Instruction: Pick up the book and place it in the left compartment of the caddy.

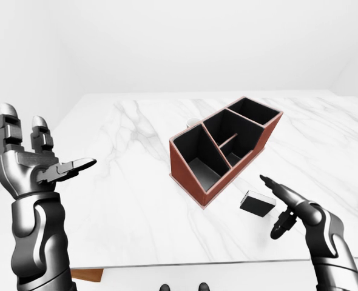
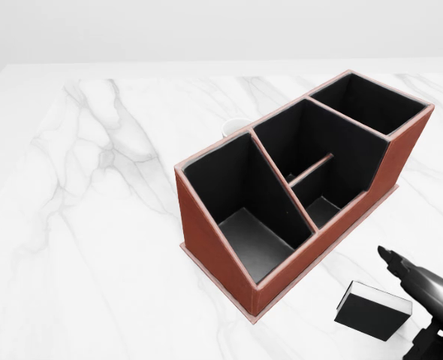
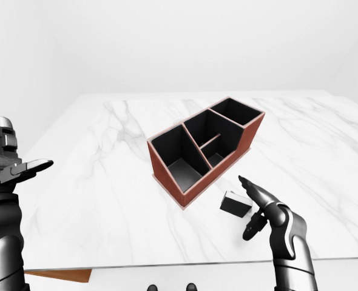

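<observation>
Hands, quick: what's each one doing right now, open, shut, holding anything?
Left hand: open, raised at the view's left, holding nothing.
Right hand: open, fingers extended together beside the book, not gripping it.

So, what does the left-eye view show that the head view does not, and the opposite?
Only the left-eye view shows the raised, open left hand, the table's near edge and the walls. Only the head view shows clearly a white round thing above the caddy. Both show the caddy, the book lying to its right, and the open right hand near the book.
</observation>
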You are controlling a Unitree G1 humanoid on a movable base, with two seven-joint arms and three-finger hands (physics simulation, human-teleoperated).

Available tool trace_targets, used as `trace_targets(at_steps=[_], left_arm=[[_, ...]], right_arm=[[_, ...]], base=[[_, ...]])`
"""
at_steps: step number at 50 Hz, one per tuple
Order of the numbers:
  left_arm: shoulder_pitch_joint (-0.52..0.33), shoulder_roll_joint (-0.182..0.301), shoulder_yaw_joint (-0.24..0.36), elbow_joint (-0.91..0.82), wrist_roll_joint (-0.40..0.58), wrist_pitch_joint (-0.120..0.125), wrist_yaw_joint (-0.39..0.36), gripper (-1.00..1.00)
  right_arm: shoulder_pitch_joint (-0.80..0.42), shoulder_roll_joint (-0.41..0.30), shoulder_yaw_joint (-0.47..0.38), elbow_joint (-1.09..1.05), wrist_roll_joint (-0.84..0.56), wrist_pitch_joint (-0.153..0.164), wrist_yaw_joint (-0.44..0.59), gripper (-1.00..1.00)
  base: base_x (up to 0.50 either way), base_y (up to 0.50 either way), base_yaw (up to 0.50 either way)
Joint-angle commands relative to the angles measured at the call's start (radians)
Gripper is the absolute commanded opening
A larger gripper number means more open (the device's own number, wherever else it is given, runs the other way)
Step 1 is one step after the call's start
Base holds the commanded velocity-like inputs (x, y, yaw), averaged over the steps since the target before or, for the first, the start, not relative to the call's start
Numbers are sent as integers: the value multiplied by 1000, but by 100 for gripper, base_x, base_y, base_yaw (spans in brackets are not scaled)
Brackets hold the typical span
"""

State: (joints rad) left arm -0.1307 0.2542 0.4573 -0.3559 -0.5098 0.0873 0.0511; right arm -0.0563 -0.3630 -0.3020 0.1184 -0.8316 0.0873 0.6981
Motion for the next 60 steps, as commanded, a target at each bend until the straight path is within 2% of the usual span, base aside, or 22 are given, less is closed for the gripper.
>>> trace_targets(at_steps=[1, 60], left_arm=[[-1, 3, 3, -3, -5, 0, 2, 100], [-3, 1, -3, 6, 0, 0, -2, 100]], right_arm=[[-14, -7, 10, 9, 5, 0, 0, 100], [-132, -52, 76, 310, 100, 0, -2, 100]], base=[[0, 0, 0], [0, 0, 0]])
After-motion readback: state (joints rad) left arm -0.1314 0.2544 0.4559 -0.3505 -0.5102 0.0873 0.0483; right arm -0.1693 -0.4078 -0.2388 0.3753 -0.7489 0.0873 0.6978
